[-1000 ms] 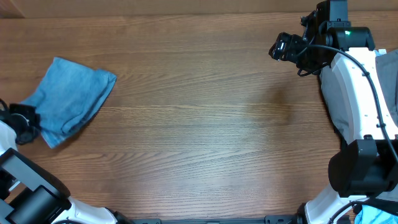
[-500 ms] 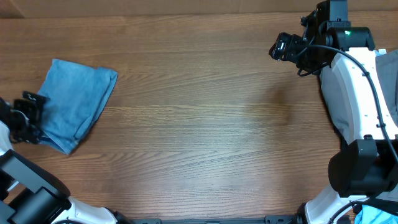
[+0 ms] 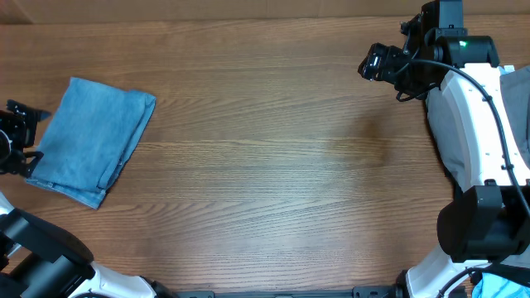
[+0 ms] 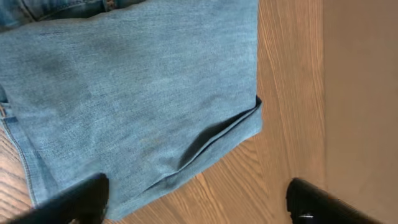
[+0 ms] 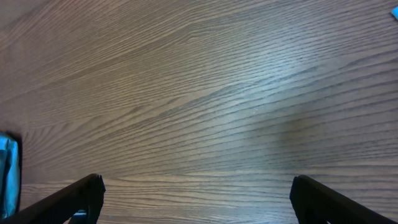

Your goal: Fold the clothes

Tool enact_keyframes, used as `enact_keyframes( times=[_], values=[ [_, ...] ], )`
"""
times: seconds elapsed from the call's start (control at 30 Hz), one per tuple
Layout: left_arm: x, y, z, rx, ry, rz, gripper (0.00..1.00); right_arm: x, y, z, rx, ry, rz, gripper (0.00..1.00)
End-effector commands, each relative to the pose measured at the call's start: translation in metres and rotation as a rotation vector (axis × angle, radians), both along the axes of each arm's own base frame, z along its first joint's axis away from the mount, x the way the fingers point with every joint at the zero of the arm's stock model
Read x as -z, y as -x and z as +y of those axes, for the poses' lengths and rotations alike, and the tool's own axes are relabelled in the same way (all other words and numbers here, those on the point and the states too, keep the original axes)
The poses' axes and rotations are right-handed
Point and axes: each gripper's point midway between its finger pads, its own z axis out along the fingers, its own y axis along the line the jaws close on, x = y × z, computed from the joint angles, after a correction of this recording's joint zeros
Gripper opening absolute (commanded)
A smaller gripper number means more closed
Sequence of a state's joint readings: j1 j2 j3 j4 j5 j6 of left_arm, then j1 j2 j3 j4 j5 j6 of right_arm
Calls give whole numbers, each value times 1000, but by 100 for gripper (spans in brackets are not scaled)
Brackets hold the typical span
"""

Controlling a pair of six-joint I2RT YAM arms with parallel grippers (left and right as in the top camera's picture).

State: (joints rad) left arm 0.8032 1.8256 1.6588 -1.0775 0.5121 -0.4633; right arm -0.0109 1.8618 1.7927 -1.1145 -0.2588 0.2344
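Note:
The clothes in view are light-blue denim jeans (image 3: 91,141), folded into a flat bundle at the table's left end. My left gripper (image 3: 27,138) hovers at the bundle's left edge, open, with nothing between its fingers. In the left wrist view the jeans (image 4: 124,93) fill the upper left, a folded corner points at bare wood, and the left gripper (image 4: 196,202) straddles that corner with one finger (image 4: 81,199) over the denim. My right gripper (image 3: 373,62) hangs open at the far right back, over bare wood (image 5: 196,199). A sliver of another blue garment shows at the right wrist view's left edge.
A grey garment (image 3: 519,95) lies at the right edge beside the right arm, and a bright-blue one (image 3: 484,285) peeks out at the bottom right corner. The table's back edge (image 4: 323,93) runs close to the jeans. Bare wood (image 3: 273,157) spans the middle.
My left gripper opened, let go of the jeans and drew back to the left. The bundle settled flatter on the table. The right arm has not moved.

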Motion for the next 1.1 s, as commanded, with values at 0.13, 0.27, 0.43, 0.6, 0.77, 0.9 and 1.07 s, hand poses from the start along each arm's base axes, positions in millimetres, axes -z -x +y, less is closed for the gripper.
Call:
enact_keyframes(
  times=[0.13, 0.27, 0.43, 0.6, 0.77, 0.9, 1.07],
  values=[
    [6, -22, -35, 414, -191, -84, 4, -2, -1, 0, -6, -1, -11, 100],
    [12, -38, -67, 527, -206, -90, 4, -2, -1, 0, -6, -1, -11, 100],
    [26, -57, -97, 641, -388, 49, 4, -2, -1, 0, -6, -1, -11, 100],
    [58, -72, -141, 794, -533, 205, 4, -2, -1, 0, -6, -1, -11, 100],
    [109, -66, -161, 886, -485, 344, 4, -2, -1, 0, -6, -1, -11, 100],
    [134, -60, -153, 895, -486, 427, 4, -2, -1, 0, -6, -1, -11, 100],
    [163, -56, -147, 961, -498, 496, 4, -2, -1, 0, -6, -1, -12, 100]
  ],
)
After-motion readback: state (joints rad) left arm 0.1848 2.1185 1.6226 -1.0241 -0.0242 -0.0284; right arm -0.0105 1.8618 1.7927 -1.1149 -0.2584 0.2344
